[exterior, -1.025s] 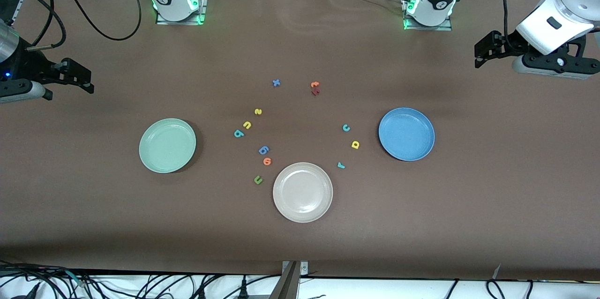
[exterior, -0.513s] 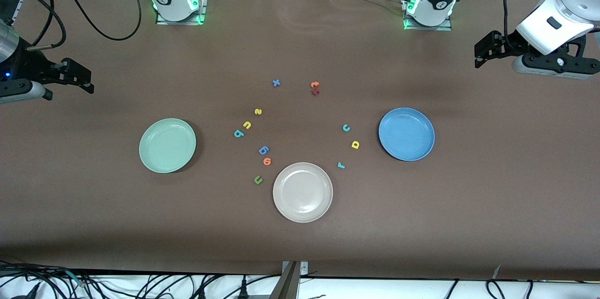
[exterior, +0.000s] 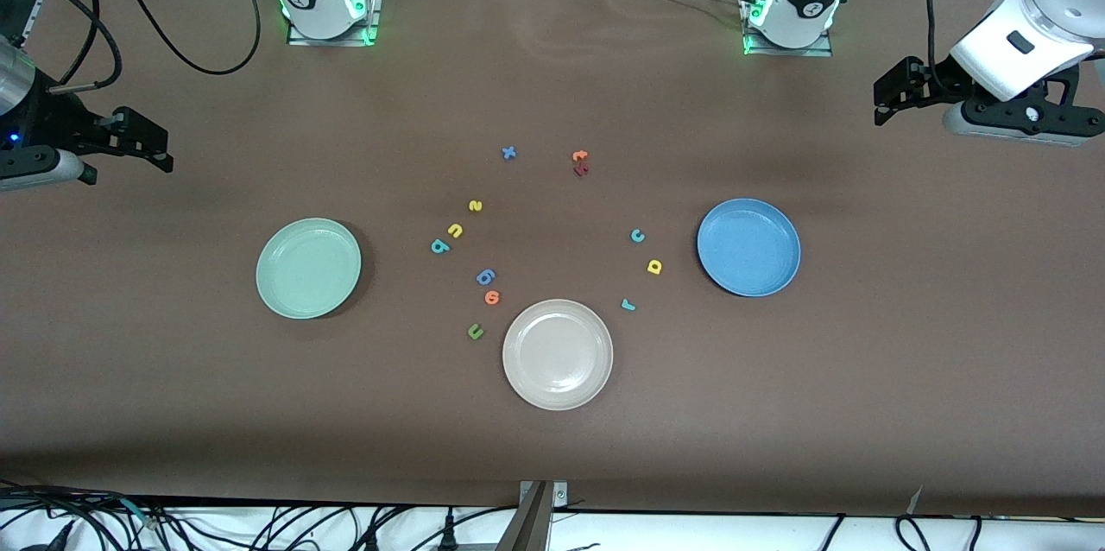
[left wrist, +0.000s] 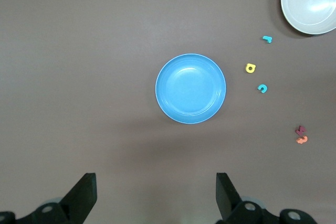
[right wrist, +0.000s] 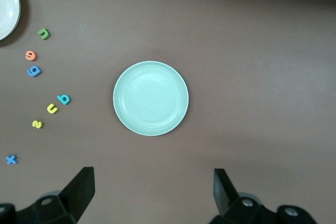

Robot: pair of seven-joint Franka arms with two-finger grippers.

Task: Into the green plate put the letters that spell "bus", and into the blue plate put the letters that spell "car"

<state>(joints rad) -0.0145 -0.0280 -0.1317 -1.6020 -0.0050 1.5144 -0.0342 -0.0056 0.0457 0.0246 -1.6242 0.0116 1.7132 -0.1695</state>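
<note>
Green plate [exterior: 308, 268] sits bare on the counter [exterior: 552, 447] toward the right arm's end, nothing in it. Right gripper [right wrist: 152, 195] hangs high over the counter edge at its own end, jaws spread wide and holding nothing; in the right wrist view the plate lies centred between the jaws, well below them.

"bus" letters lie loose between the green plate and the counter's middle: teal b [exterior: 440, 246], yellow u [exterior: 455, 230] just beside it, orange s a little nearer the front camera. Near them: blue rounded letter [exterior: 486, 276], yellow m, dark green u [exterior: 476, 331]. Beige plate [exterior: 558, 353] is nearest the front camera, also bare. Blue x [exterior: 509, 153] and orange t [exterior: 580, 156], with a dark red letter [exterior: 581, 170] touching it, lie toward the bases.

"car" letters are in a loose line beside the blue plate [exterior: 748, 246]: teal c [exterior: 637, 235], yellow a [exterior: 654, 267], teal r [exterior: 628, 304]. Blue plate is bare.

Left gripper [left wrist: 156, 195] hangs high over its own end, jaws spread, nothing held; blue plate centred below between them.
</note>
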